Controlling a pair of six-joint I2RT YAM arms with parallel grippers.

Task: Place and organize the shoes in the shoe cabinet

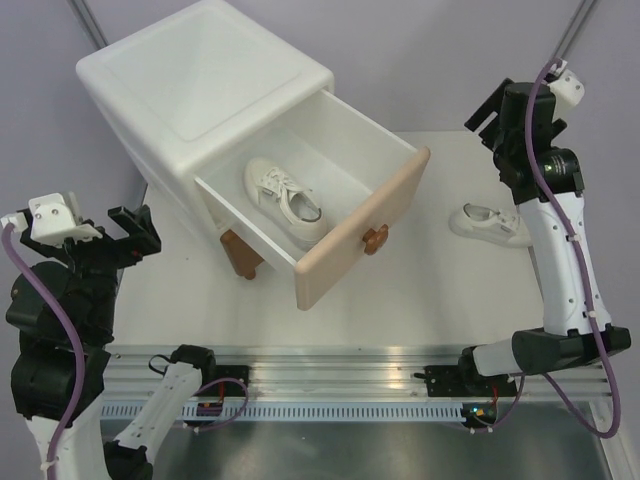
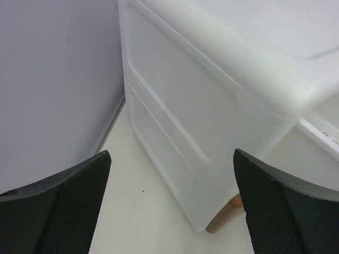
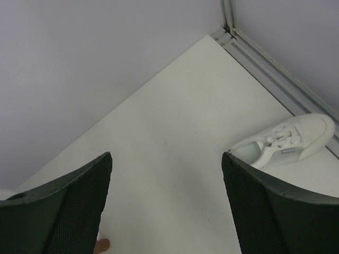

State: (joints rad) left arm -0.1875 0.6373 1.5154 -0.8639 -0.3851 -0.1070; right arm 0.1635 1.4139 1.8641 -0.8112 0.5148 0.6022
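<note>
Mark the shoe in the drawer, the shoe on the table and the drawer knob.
Shoe in the drawer [image 1: 283, 190]: top external view, on its laces.
Shoe on the table [image 3: 280, 140]: right wrist view, on its laces.
Drawer knob [image 1: 375, 238]: top external view, on its centre.

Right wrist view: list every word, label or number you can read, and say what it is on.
Small tag on the side of the white shoe: it carries lettering, but it is too small and blurred to read.
Nothing else in this view carries any text.
</note>
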